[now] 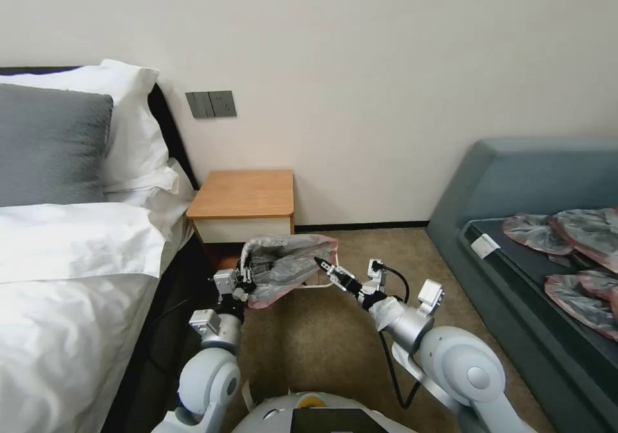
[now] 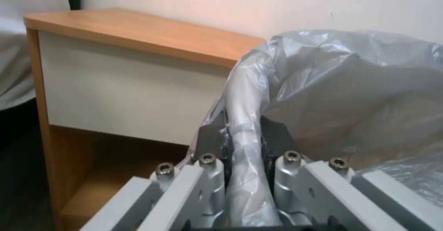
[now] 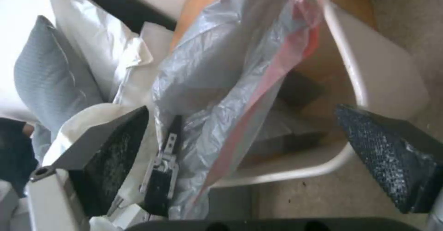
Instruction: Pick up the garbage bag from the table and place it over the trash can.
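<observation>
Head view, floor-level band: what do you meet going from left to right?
Bed → left gripper → garbage bag → right gripper → sofa.

Beige carpet floor (image 1: 322, 330) carries table (image 1: 244, 193); trash can (image 3: 369, 85).

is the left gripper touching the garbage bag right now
Touching. In the left wrist view the left gripper has its fingers closed on a bunched fold of the garbage bag.
</observation>
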Available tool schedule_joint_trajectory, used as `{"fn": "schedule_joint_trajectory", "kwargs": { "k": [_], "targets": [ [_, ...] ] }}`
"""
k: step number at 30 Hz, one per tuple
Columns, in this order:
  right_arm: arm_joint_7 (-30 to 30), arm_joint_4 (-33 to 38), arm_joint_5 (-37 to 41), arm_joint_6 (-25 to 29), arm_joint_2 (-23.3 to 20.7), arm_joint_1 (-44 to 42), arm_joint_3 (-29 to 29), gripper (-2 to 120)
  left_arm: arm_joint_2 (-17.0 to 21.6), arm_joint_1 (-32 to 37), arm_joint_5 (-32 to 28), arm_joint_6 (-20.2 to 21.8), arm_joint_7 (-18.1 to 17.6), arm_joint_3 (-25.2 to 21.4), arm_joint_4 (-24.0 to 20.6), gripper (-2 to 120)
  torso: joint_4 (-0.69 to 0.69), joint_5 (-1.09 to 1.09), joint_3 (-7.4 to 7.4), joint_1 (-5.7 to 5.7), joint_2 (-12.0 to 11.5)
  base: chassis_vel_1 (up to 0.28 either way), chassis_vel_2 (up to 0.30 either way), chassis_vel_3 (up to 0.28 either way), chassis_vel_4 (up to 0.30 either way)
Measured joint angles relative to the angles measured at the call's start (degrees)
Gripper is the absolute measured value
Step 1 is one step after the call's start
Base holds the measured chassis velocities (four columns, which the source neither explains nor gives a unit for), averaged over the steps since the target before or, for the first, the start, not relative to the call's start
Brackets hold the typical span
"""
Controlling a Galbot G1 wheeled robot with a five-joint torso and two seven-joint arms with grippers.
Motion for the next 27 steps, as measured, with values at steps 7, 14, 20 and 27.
{"fn": "schedule_joint_trajectory", "kwargs": {
  "k": [7,14,20,27],
  "targets": [
    [0.6,0.0,-0.9,0.3,1.4,2.6,-2.9,100,0.3,0.2,2.1,-0.7,0.9,0.0,-0.5,8,0.01,0.01,0.00,0.00,0.0,0.000,0.000,0.000,0.000],
    [0.4,-0.1,-1.9,0.6,2.4,4.4,-5.1,99,0.3,0.0,2.4,-0.8,1.3,0.1,-0.8,8,0.01,0.01,0.00,0.00,0.0,0.000,0.000,0.000,0.000],
    [0.4,-1.0,-2.3,1.1,3.2,6.1,-6.8,77,0.4,-0.4,2.4,-0.8,1.3,0.2,-0.9,8,0.01,0.00,0.00,0.01,0.0,0.000,0.000,0.000,0.000],
    [0.7,-2.2,-2.6,1.2,3.4,6.5,-7.7,52,0.5,-1.3,2.2,-0.8,1.6,0.1,-1.2,8,0.01,0.01,0.00,0.01,0.0,0.000,0.000,0.000,0.000]
  ]
}}
